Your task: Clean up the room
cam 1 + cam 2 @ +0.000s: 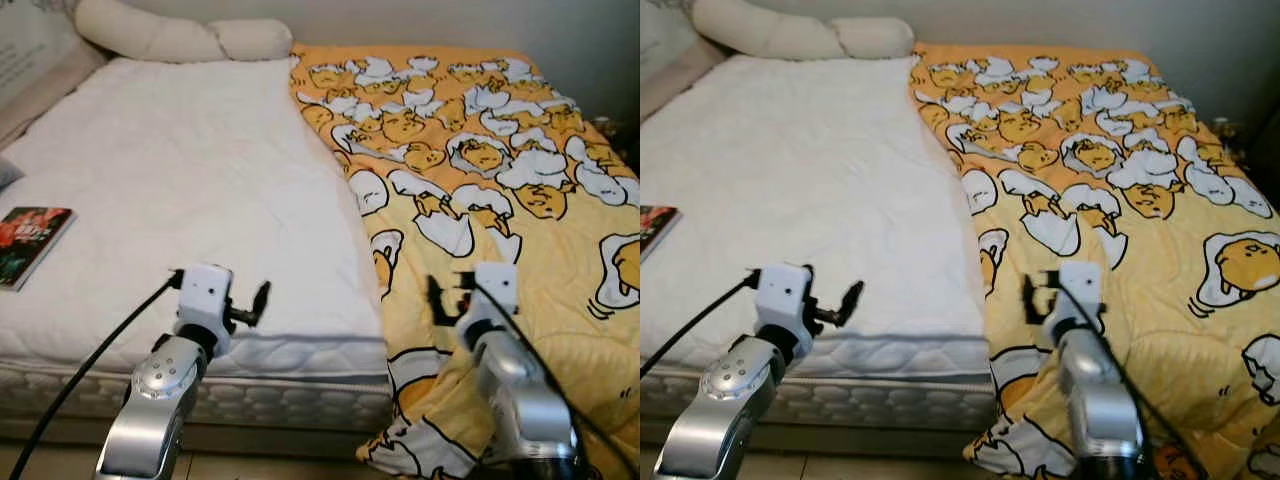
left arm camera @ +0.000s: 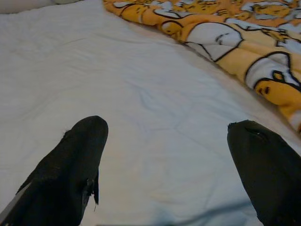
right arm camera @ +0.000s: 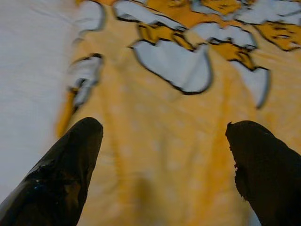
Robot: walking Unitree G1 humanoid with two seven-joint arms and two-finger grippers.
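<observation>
Left tool (image 1: 262,298) open over bare white mattress (image 1: 180,190), right tool (image 1: 437,296) open above yellow cartoon-egg blanket (image 1: 480,170), book (image 1: 30,243) near mattress edge, pillow (image 1: 180,38) at headboard.

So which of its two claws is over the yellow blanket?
The right gripper: it hovers over the egg-patterned blanket, while the left gripper is over the bare white mattress.

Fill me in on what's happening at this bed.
The robot stands at the foot of the bed with both arms raised over it. The left gripper is open above the bare white mattress, and the right gripper is open above the yellow blanket, which covers only the right half of the bed. Neither holds anything yet. A book lies at the mattress's left edge and a long pillow at the head.
</observation>
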